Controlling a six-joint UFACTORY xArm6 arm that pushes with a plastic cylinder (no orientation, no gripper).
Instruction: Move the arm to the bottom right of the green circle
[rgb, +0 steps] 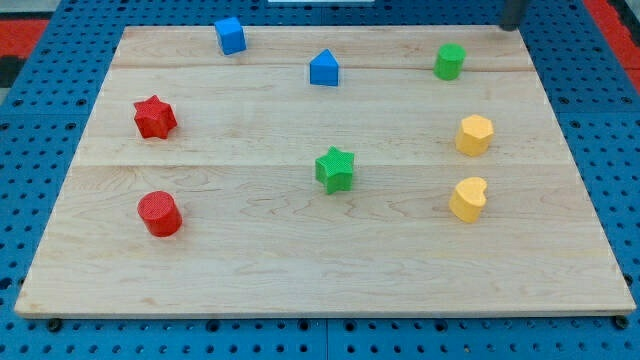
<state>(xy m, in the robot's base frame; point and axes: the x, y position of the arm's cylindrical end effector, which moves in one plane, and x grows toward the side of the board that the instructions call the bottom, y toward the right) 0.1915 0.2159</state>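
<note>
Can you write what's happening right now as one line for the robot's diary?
target: green circle, view's top right | my tip: above-right of it, apart, at board's top edge | nearest below: yellow hexagon | goal spot: not reached

I see bright, even overhead light on the surface (300, 260); blocks cast only short soft shadows, no glare. Focus is sharp, with mild softness toward the corners.

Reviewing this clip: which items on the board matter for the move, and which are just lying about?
In play: green circle; my tip, at the view's top right, above and right of it.

Lying about: blue cube, blue house-shaped block, red star, red cylinder, green star, yellow hexagon, yellow heart.
</note>
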